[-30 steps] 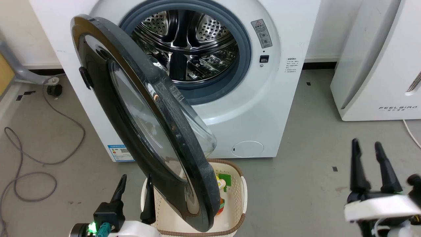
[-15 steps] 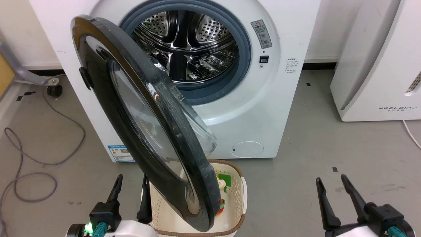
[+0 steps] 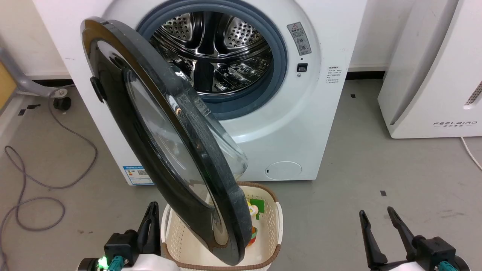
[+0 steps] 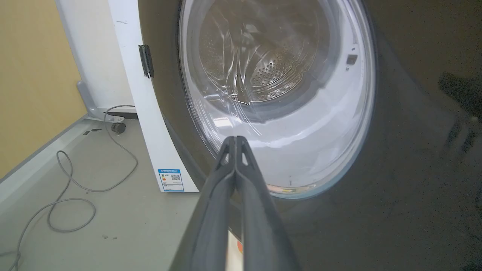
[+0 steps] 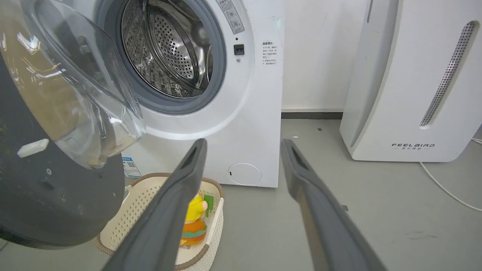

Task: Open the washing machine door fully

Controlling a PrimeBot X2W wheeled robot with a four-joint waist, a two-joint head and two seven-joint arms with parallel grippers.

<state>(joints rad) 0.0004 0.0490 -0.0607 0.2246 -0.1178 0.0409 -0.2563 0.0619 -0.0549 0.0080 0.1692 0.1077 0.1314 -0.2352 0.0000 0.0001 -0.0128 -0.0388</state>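
The white washing machine (image 3: 286, 124) stands ahead with its steel drum (image 3: 214, 49) exposed. The washing machine door (image 3: 177, 150), black-rimmed with a bulging glass bowl, hangs partly open from its left hinge and reaches out over a basket. My left gripper (image 3: 151, 210) is shut on nothing, low beside the door's outer face. In the left wrist view its joined tips (image 4: 235, 141) point at the door's glass (image 4: 278, 94); contact cannot be told. My right gripper (image 3: 376, 216) is open over the floor at the lower right, well away from the door. In the right wrist view the right gripper (image 5: 243, 145) faces the machine's front (image 5: 256, 113).
A cream basket (image 3: 279, 220) holding colourful toys sits on the floor under the door's lower edge. A white FEELBIRD appliance (image 3: 433, 75) stands to the right. A grey cable (image 3: 34, 184) loops over the floor at the left, near a caster (image 3: 62, 102).
My left gripper's fingers have closed together and stayed nearly in place. My right gripper dropped from higher up to the lower right and stays open. The door has not moved.
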